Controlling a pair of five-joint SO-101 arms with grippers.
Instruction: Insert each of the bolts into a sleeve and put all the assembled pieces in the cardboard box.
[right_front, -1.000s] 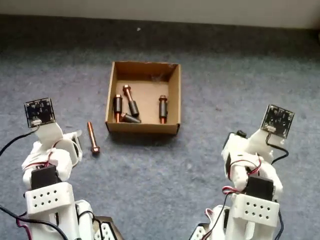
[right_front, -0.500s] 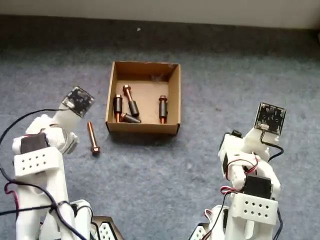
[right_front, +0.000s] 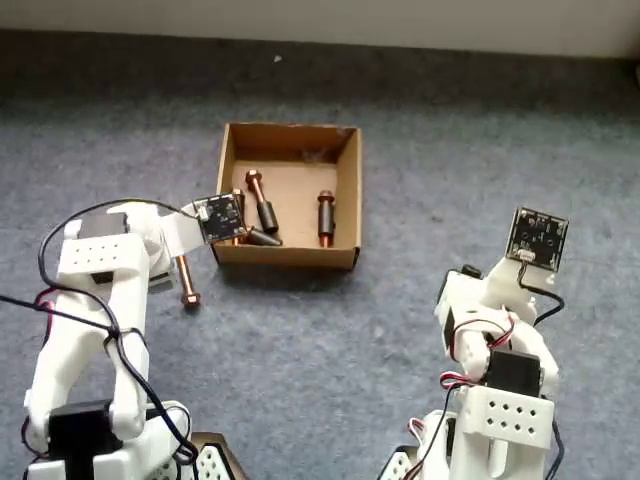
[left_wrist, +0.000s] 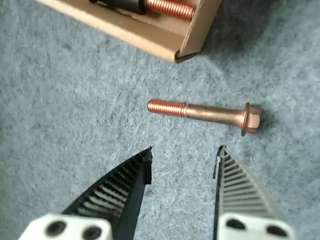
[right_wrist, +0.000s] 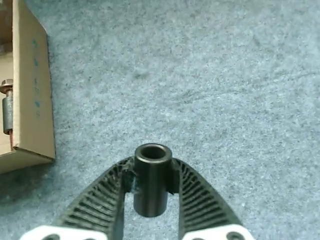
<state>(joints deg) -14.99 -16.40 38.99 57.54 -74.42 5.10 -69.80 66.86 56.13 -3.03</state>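
Left hand (left_wrist: 184, 150) spread wide near bolt (left_wrist: 210, 112), right hand (right_wrist: 151, 162) gripping black sleeve (right_wrist: 152, 187)

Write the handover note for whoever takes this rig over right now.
Left gripper: open, poised over the loose bolt, not touching it. The bolt lies on the grey surface just outside the cardboard box.
Right gripper: fingers shut on a black sleeve, away from the box.
Done: several sleeved bolts lie in the box.
Left: pick up the bolt, insert it into the sleeve, put that piece in the box.
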